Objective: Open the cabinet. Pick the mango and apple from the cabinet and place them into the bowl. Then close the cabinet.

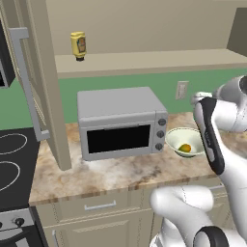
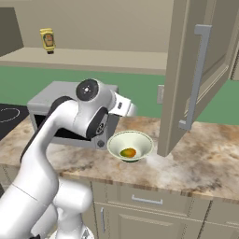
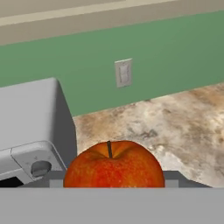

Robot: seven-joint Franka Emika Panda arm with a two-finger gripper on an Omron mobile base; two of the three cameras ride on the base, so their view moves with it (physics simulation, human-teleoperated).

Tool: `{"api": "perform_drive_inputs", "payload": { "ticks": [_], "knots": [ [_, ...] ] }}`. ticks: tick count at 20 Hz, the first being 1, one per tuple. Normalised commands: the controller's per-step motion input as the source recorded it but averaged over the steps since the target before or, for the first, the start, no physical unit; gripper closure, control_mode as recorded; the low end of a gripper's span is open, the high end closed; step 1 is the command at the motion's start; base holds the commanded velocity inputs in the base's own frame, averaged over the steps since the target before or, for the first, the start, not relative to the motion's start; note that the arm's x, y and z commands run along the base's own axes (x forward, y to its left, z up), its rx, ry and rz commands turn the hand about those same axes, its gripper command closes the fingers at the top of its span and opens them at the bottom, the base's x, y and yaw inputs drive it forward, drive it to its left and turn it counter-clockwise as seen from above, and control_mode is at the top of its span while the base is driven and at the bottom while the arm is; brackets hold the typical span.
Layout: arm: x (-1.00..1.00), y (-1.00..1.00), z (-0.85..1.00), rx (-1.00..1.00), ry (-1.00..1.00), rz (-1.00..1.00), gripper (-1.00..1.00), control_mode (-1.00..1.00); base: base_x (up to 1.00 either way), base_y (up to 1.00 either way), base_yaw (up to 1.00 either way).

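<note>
My tool (image 3: 114, 186) gripping the red-orange apple (image 3: 114, 165) between its part-open fingers, near the grey microwave (image 1: 120, 123), mango (image 1: 185, 147) in the cream bowl (image 1: 182, 135) just right of the microwave on the worktop (image 1: 111, 176), cabinet (image 2: 198, 74) doors open above, yellow squeeze bottle (image 1: 78, 46) on its shelf

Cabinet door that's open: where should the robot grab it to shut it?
Probably the long silver bar handle, around its middle. It stands upright and clear of the open cabinet door, so the fingers could come in from the door's front and close across the bar, one on each side.
</note>
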Motion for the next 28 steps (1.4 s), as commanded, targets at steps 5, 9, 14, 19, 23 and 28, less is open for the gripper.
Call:
{"api": "perform_drive_inputs", "payload": {
  "ticks": [5, 9, 14, 19, 23, 28],
  "knots": [
    [0.12, 0.00, -0.63, 0.00, 0.01, 0.00, 1.00, -1.00, 0.00, 0.00, 0.00],
    [0.31, 0.00, -0.46, 0.00, 0.00, 0.00, 1.00, -1.00, 0.00, 0.00, 0.00],
    [0.53, 0.00, -0.41, 0.00, 0.06, 0.00, 1.00, -1.00, 0.00, 0.00, 0.00],
    [0.49, -0.02, -0.28, 0.01, 0.19, 0.00, 1.00, -1.00, 0.00, 0.00, 0.00],
    [0.00, -0.18, -0.13, 0.07, 0.26, -0.01, 1.00, -1.00, 0.00, 0.00, 0.00],
    [0.00, -0.08, -0.02, 0.04, 0.22, 0.00, 1.00, -1.00, 0.00, 0.00, 0.00]
  ]
}}
